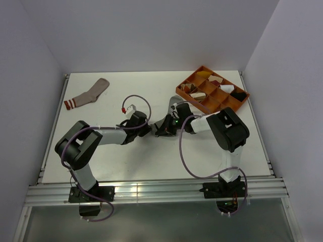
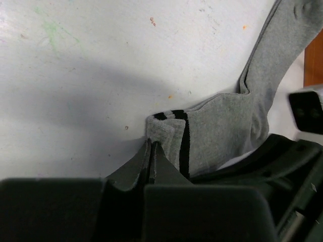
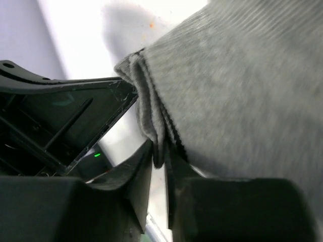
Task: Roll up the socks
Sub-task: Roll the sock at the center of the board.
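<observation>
The grey sock (image 1: 169, 108) with dark cuff stripes lies mid-table, its toe toward the orange tray. In the left wrist view the grey sock (image 2: 222, 131) has its cuff folded over. My left gripper (image 1: 147, 126) (image 2: 151, 143) is shut, tips against that folded cuff's corner; whether fabric is pinched does not show. My right gripper (image 1: 162, 128) (image 3: 164, 151) faces it closely, jaws barely apart with a fold of the grey sock (image 3: 242, 91) between the tips. The pinkish-tan sock (image 1: 88, 94) with red and white cuff stripes lies flat at the far left, away from both grippers.
An orange divided tray (image 1: 203, 67) holding small cloth bundles stands at the back right; its edge (image 2: 314, 60) shows beside the sock's toe. White walls enclose the table on three sides. A loose cable (image 1: 136, 98) loops above the left wrist.
</observation>
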